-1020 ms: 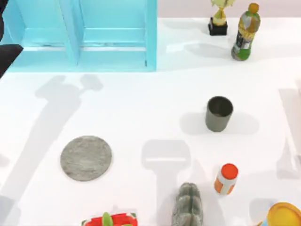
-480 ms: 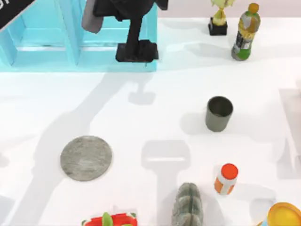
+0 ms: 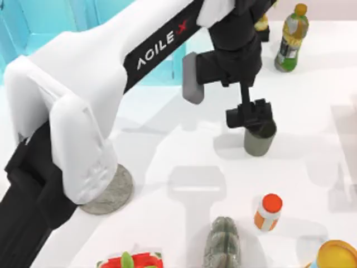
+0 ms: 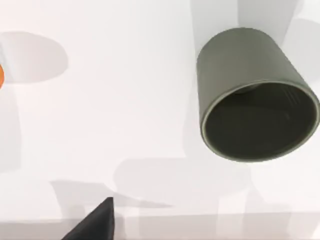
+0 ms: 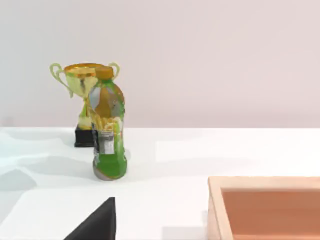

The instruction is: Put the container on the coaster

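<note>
reaching across the table [image 3: 167, 151] from the top view's left, our left arm hangs its gripper [image 3: 252, 116] right over the container [image 3: 258, 142], hiding part of the rim from above. we cannot tell whether the fingers are spread or pressed together. the container stands upright on the table's right half, well apart from the coaster [image 3: 114, 192], which lies flat at the left, mostly hidden under our arm's white link.

in the left wrist view the container [image 4: 255, 95] shows its open mouth; the hollow inside is dark and we see nothing in it.

near the container, toward the front edge, stands a small white bottle [image 3: 268, 212] with an orange cap on. beside it lies a lumpy grey ridged object [image 3: 223, 243]. a yellow-rimmed thing [image 3: 337, 255] sits at the front right corner, a red and green item [image 3: 129, 261] at the front edge.

at the back right stand a green-labelled drink bottle [image 3: 291, 38] and, in the right wrist view, a gold trophy [image 5: 85, 100] just behind the bottle [image 5: 107, 132], with an orange-walled box [image 5: 265, 207] nearer the camera; its floor is out of sight.

a blue shelf [image 3: 33, 22] stands at the back left.
</note>
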{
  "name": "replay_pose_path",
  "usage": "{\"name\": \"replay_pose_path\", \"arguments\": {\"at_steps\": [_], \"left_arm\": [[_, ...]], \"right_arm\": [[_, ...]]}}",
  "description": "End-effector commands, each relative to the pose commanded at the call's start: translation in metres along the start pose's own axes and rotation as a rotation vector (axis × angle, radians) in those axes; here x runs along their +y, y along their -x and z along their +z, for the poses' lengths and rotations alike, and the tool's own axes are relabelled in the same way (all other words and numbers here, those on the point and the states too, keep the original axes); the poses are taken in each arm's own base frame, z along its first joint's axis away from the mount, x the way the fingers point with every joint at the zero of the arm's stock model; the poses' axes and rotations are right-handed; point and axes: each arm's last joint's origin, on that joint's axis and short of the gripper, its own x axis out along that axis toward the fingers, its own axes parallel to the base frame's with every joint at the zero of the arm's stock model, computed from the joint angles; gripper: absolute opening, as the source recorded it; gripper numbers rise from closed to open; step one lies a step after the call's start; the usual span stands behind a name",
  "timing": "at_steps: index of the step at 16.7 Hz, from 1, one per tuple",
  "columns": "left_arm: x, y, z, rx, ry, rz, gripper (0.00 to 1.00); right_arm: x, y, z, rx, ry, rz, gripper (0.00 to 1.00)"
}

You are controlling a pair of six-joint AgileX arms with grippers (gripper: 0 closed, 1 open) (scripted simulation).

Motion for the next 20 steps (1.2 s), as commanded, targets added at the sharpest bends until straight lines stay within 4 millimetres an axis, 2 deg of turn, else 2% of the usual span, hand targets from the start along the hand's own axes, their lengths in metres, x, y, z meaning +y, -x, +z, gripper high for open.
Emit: {"name": "replay_pose_path", "arguments": {"at_steps": [2, 9, 11, 17, 20], "left_arm": [[0.003, -0.01, -0.005, -0.009, 0.019, 0.021, 1.0], [0.001, -0.016, -0.004, -0.011, 0.021, 0.023, 1.0], [0.001, -0.032, -0.005, -0.012, 0.019, 0.025, 1.0], [0.004, -0.103, -0.005, -0.006, 0.019, 0.019, 1.0], [0.005, -0.11, -0.004, -0.009, 0.02, 0.022, 1.0]], "right_arm": [[0.0, 0.0, 0.0, 0.0, 0.0, 0.0, 1.0], [0.0, 0.0, 0.0, 0.0, 0.0, 0.0, 1.0], [0.0, 0.0, 0.0, 0.0, 0.0, 0.0, 1.0], [0.0, 0.0, 0.0, 0.0, 0.0, 0.0, 1.0], [0.0, 0.0, 0.0, 0.0, 0.0, 0.0, 1.0]]}}
